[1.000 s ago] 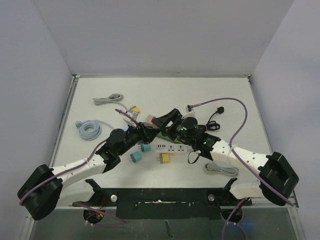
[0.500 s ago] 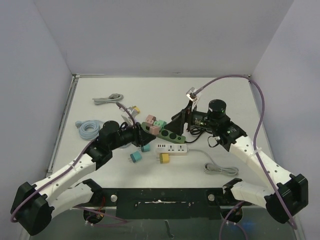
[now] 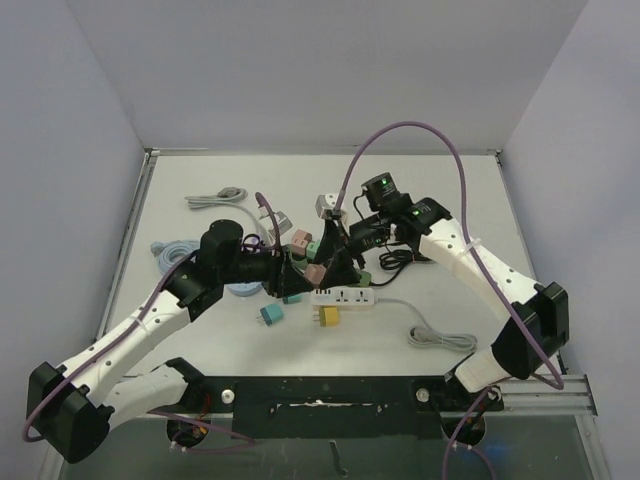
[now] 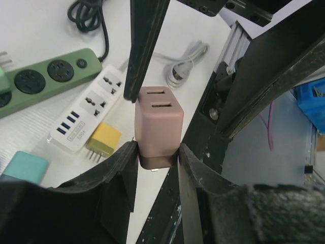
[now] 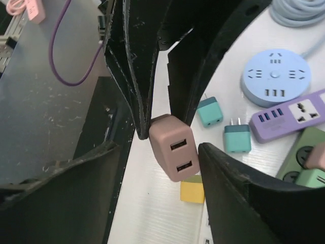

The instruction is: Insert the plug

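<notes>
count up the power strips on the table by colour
green power strip: 1
white power strip: 1
purple power strip: 1
light blue round power strip: 1
total: 4

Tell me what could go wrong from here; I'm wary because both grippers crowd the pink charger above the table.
1. The left gripper pinches only one end of the pink charger; the right gripper, one finger against its corner, could lever it loose.
2. The right jaws stand open and off-centre, so closing may shove the charger sideways.
3. If dropped, it could land on or near the white power strip.
</notes>
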You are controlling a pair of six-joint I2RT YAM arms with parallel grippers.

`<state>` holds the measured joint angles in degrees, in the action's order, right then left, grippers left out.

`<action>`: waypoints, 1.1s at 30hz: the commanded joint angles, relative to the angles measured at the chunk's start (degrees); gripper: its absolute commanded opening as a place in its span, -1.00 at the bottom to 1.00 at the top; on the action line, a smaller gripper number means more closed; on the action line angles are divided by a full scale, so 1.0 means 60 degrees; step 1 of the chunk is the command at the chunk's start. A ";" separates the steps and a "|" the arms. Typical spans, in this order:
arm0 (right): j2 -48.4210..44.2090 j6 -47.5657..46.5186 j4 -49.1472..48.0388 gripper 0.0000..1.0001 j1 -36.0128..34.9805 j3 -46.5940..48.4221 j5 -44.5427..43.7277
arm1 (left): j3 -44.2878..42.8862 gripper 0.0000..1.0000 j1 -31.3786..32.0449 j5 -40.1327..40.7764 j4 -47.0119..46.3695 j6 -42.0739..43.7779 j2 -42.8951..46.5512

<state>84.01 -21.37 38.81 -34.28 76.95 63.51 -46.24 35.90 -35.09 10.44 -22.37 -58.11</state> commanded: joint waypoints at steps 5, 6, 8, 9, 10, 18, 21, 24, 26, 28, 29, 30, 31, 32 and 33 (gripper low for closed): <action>0.1103 -0.2663 0.2816 0.09 -0.0370 0.1155 0.0986 | -0.0512 -0.68 -0.0047 -0.1064 0.0427 0.0752 -0.0174; 0.1166 -0.2652 0.2830 0.07 -0.0386 0.1171 0.0955 | -0.0504 -0.68 -0.0054 -0.1047 0.0428 0.0754 -0.0146; 0.1273 -0.2741 0.2947 0.02 -0.0466 0.1245 0.0891 | -0.0488 -0.68 -0.0053 -0.1054 0.0402 0.0744 -0.0117; 0.1319 -0.2782 0.2976 0.00 -0.0504 0.1269 0.0886 | -0.0490 -0.68 -0.0051 -0.1048 0.0376 0.0730 -0.0125; 0.1352 -0.2795 0.2980 -0.03 -0.0542 0.1299 0.0886 | -0.0489 -0.68 -0.0053 -0.1043 0.0358 0.0713 -0.0128; 0.1006 -0.1438 0.1226 -0.67 -0.0431 0.0851 0.0978 | -0.0197 -0.45 -0.0058 -0.0614 -0.0025 0.0332 0.0066; 0.0683 -0.0356 0.0091 -0.89 -0.0085 0.0366 0.0366 | 0.0064 0.06 -0.0066 0.0391 0.0031 0.0295 0.0377; 0.0577 0.0171 -0.0002 -1.00 0.0275 0.0158 -0.0545 | 0.0424 0.30 -0.0076 0.3164 0.0366 0.0070 0.1011; 0.0560 0.0393 0.0173 -1.00 0.0316 0.0083 -0.1785 | 0.0626 0.33 -0.0089 0.5220 0.0862 -0.0223 0.1520; 0.0661 0.0629 0.0449 -1.00 0.0294 0.0102 -0.3062 | 0.0821 0.34 -0.0089 0.6759 0.1249 -0.0555 0.2152; 0.0772 0.0669 0.0688 -1.00 0.0292 0.0206 -0.3574 | 0.0909 0.34 -0.0088 0.7270 0.1406 -0.0713 0.2431; 0.0915 0.0700 0.0912 -1.00 0.0283 0.0344 -0.4077 | 0.0997 0.35 -0.0105 0.7709 0.1534 -0.0806 0.2710; 0.1063 0.0762 0.1153 -1.00 0.0261 0.0516 -0.4743 | 0.1088 0.34 -0.0098 0.8029 0.1610 -0.0889 0.3003; 0.1256 0.0788 0.1454 -1.00 0.0215 0.0736 -0.5214 | 0.1148 0.34 -0.0101 0.8225 0.1701 -0.0954 0.3261; 0.1452 0.0823 0.1676 -1.00 0.0198 0.0974 -0.5645 | 0.1207 0.34 -0.0108 0.8385 0.1778 -0.1004 0.3537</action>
<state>90.00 -19.25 44.71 -32.36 77.73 44.58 -39.55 35.48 1.30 19.42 -25.34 -42.28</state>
